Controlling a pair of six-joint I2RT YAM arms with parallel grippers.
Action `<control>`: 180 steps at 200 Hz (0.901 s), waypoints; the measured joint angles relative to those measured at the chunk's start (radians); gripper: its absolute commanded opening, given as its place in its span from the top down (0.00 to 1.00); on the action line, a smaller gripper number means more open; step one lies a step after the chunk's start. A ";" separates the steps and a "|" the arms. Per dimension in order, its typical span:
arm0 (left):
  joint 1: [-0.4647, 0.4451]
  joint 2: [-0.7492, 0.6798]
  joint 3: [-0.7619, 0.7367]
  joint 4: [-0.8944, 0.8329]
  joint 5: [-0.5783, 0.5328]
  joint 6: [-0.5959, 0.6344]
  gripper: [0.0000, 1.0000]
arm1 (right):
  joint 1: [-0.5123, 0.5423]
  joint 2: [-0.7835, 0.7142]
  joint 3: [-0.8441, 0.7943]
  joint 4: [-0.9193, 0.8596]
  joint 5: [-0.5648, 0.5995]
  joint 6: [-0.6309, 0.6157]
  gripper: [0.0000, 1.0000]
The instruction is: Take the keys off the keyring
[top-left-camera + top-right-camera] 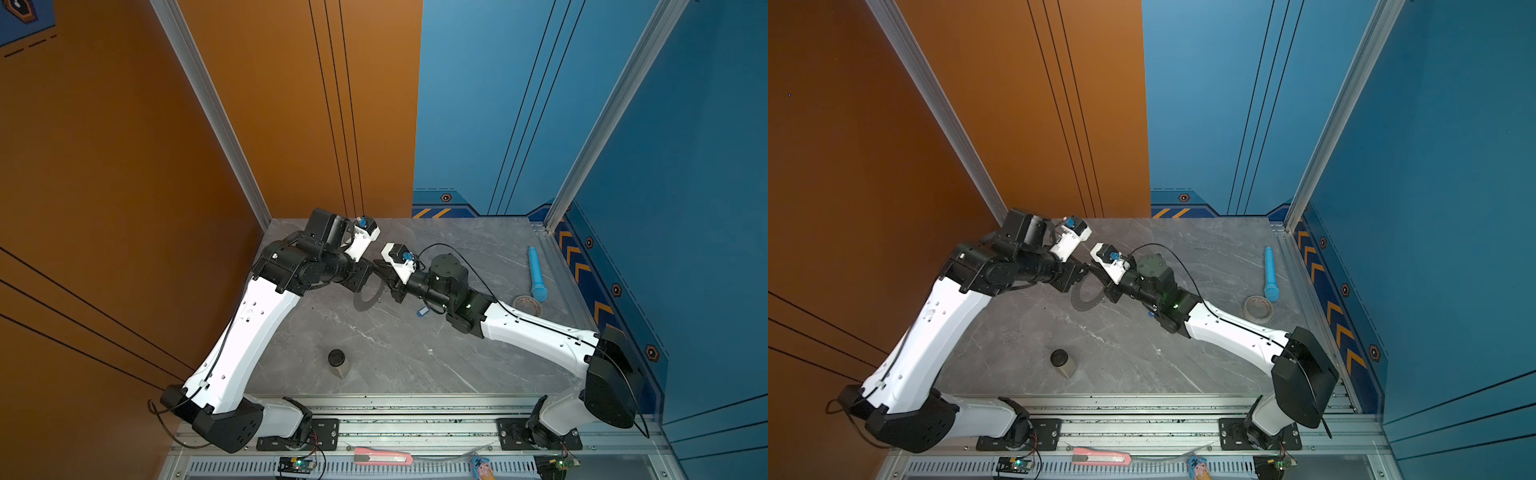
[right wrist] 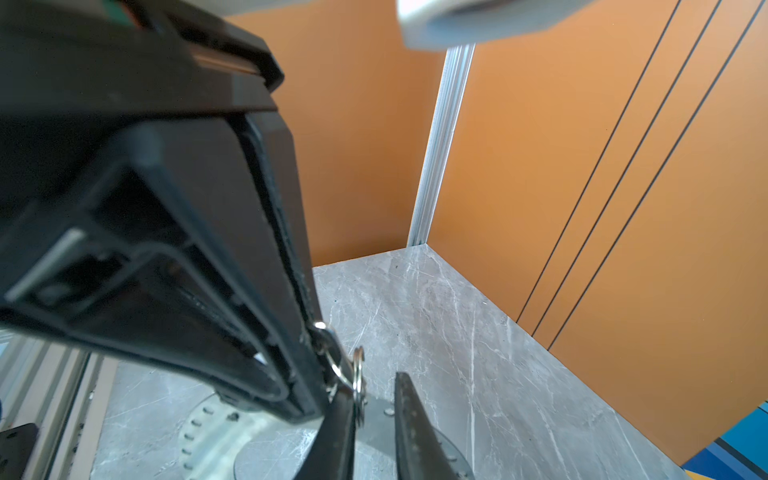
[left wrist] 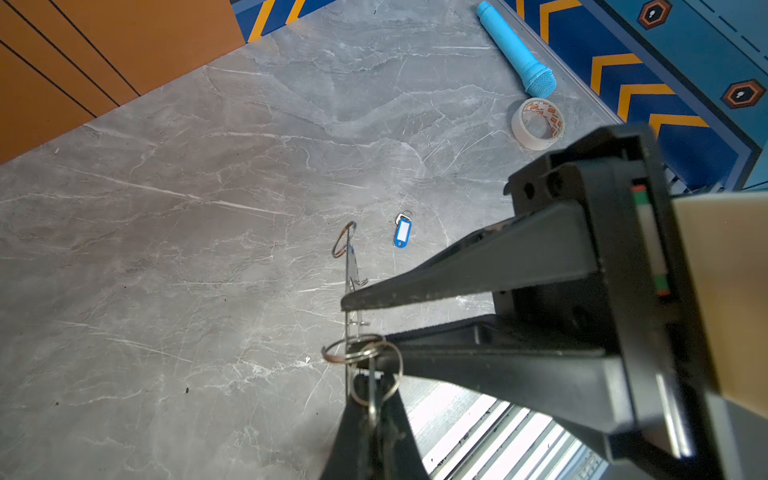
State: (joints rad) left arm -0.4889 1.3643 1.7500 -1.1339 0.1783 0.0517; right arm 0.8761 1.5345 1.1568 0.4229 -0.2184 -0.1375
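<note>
The keyring (image 1: pixel 365 302) (image 1: pixel 1084 303), a flat perforated metal annulus, hangs above the table between both arms. My left gripper (image 3: pixel 371 415) (image 1: pixel 371 277) is shut on its rim; in the left wrist view the keyring (image 3: pixel 347 286) shows edge-on, with wire loops (image 3: pixel 353 353) at the jaws. My right gripper (image 2: pixel 374 386) (image 1: pixel 381 269) is slightly open, its fingertips (image 2: pixel 409 415) against the keyring (image 2: pixel 208 428) beside a wire loop (image 2: pixel 358 370). The blue key (image 3: pixel 402 232) (image 1: pixel 422 311) lies loose on the table. I cannot make out the black key.
A blue microphone (image 1: pixel 536 272) and a beige tape roll (image 1: pixel 528 305) lie at the table's right edge. A small black-capped jar (image 1: pixel 337 362) stands near the front. A pink utility knife (image 1: pixel 382 457) rests on the front rail. Orange and blue walls enclose the table.
</note>
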 measured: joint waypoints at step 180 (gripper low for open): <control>0.110 0.014 0.022 -0.044 0.109 0.003 1.00 | 0.021 -0.029 -0.044 0.065 0.013 0.017 1.00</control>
State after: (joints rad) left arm -0.3790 1.3788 1.7721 -1.1782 0.2878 0.0547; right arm 0.8974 1.5051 1.1130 0.4877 -0.2058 -0.1207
